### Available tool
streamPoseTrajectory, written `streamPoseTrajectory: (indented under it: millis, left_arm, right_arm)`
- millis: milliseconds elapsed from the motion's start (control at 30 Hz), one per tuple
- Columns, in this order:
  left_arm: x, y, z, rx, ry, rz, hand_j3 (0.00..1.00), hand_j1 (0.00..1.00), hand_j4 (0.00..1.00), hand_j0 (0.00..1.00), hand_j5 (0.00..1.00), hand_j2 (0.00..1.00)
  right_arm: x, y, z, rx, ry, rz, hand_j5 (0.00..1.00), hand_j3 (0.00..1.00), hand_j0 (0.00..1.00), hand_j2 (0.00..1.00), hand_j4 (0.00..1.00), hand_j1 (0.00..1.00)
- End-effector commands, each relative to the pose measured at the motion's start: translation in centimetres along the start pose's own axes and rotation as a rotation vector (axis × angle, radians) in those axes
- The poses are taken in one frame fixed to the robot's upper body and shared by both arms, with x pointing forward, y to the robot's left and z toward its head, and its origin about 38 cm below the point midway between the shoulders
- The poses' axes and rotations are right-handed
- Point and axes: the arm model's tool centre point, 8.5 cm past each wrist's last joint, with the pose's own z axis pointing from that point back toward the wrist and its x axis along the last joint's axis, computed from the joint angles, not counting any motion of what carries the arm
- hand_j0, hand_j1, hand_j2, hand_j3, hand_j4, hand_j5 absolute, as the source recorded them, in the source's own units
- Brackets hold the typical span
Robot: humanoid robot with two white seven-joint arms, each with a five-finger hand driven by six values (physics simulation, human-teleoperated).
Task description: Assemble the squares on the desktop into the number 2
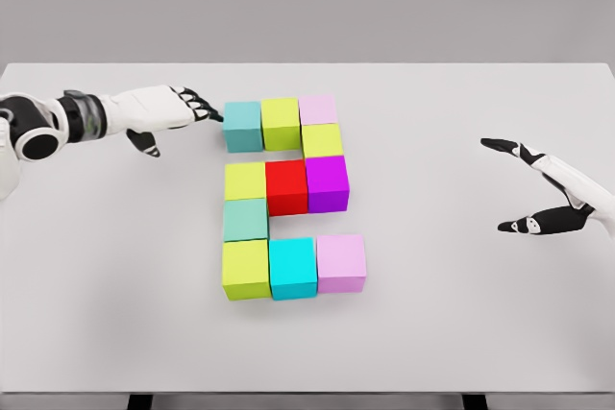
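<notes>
The blocks (284, 198) look like smooth, matt plastic; the table (461, 304) is plain matt white; the left hand (159, 112) has glossy white shells.

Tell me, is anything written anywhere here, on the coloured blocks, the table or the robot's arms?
None: no printed word, label or number shows on the blocks, the table, the left hand or the right hand. Only the blocks' layout resembles a "2".
</notes>
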Motion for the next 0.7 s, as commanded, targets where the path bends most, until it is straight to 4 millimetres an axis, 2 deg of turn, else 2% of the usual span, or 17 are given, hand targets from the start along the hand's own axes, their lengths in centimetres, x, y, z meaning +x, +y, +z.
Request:
streamPoseTrajectory:
  millis: [0,267,367,400,533,667]
  left_arm:
    - [0.1,0.1,-0.1,0.007,-0.002,0.004,1.0,1.0,1.0,1.0,1.0,1.0]
    - [-0.8,-0.4,0.6,-0.002,0.022,0.021,1.0,1.0,1.0,1.0,1.0,1.0]
    - [-3.1,-0.8,3.6,0.001,0.079,0.045,1.0,1.0,1.0,1.0,1.0,1.0]
    - [-4.4,-1.1,5.8,0.011,0.111,0.071,1.0,1.0,1.0,1.0,1.0,1.0]
    - [-6.5,-1.2,10.6,0.065,0.157,0.152,1.0,1.0,1.0,1.0,1.0,1.0]
    - [-7.1,-2.3,11.9,0.043,0.181,0.162,1.0,1.0,1.0,1.0,1.0,1.0]
  right_arm:
    - [0.0,-0.1,0.0,-0.004,-0.002,-0.006,1.0,1.0,1.0,1.0,1.0,1.0]
    - [0.0,-0.1,0.0,-0.004,-0.002,-0.006,1.0,1.0,1.0,1.0,1.0,1.0]
    - [0.1,-0.1,0.0,-0.004,-0.003,-0.005,1.0,1.0,1.0,1.0,1.0,1.0]
    - [0.0,-0.3,0.3,0.003,0.007,0.002,1.0,1.0,1.0,1.0,1.0,1.0]
    - [0.1,-0.1,0.1,-0.001,0.001,-0.001,1.0,1.0,1.0,1.0,1.0,1.0]
    - [0.1,-0.1,0.1,-0.002,-0.001,-0.004,1.0,1.0,1.0,1.0,1.0,1.0]
